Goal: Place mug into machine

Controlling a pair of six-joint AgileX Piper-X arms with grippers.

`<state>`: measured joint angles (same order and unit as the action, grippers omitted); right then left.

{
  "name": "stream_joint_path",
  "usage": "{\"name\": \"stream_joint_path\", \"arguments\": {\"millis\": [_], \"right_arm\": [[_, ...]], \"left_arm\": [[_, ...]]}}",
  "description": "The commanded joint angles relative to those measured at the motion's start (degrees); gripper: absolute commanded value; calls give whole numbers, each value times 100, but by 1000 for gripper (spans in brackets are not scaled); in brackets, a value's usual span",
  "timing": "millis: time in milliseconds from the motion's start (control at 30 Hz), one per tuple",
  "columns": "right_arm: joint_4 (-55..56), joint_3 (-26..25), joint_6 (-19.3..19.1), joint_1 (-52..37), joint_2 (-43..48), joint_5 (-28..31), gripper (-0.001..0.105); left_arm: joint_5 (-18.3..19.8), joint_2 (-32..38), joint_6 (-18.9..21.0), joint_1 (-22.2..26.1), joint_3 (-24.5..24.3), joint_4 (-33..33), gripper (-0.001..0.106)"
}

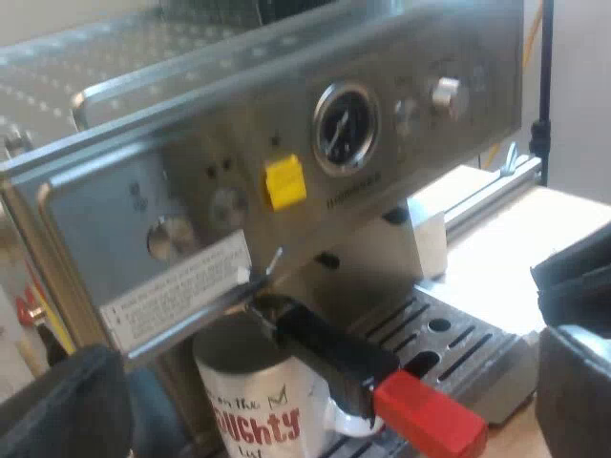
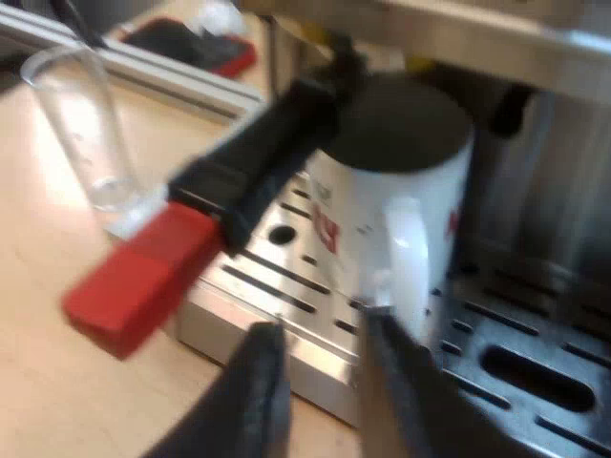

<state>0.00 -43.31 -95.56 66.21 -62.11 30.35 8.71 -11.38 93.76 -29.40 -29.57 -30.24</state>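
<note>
White ceramic mug [image 2: 368, 215] is seated on slotted steel tray [image 2: 277, 288] under the red-ended black holder handle [image 2: 215, 205], presumably to catch coffee; right pincer [image 2: 329, 386] is held parted, empty.

The print on the mug [image 1: 229, 386] is mostly clear of the holder [image 1: 334, 358] and cut off by the edge. The label [image 1: 177, 291] on the espresso machine [image 1: 115, 205] is too small to read.
</note>
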Motion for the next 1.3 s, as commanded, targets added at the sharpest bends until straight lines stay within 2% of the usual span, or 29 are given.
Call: {"name": "stream_joint_path", "arguments": {"millis": [33, 367, 767, 900, 1133, 1167, 1300], "right_arm": [[-440, -6, -27, 38, 50, 77, 0], [-1441, -54, -71, 36, -100, 433, 0], [-1440, -929, -71, -92, -970, 474, 0], [-1440, -1224, -246, -117, -1346, 569, 0], [-1440, -1512, -245, -196, -1604, 693, 0], [-1440, -1760, -365, -270, -1819, 714, 0], [-1440, -1920, -365, -362, -1992, 715, 0]], "left_arm": [[39, 30, -19, -43, -65, 6, 87], [137, 30, 140, -43, -65, 6, 87], [137, 30, 154, -43, -65, 6, 87], [137, 30, 154, -43, -65, 6, 87], [149, 30, 154, -43, -65, 6, 87], [149, 30, 154, -43, -65, 6, 87], [176, 30, 154, -43, -65, 6, 87]]}}
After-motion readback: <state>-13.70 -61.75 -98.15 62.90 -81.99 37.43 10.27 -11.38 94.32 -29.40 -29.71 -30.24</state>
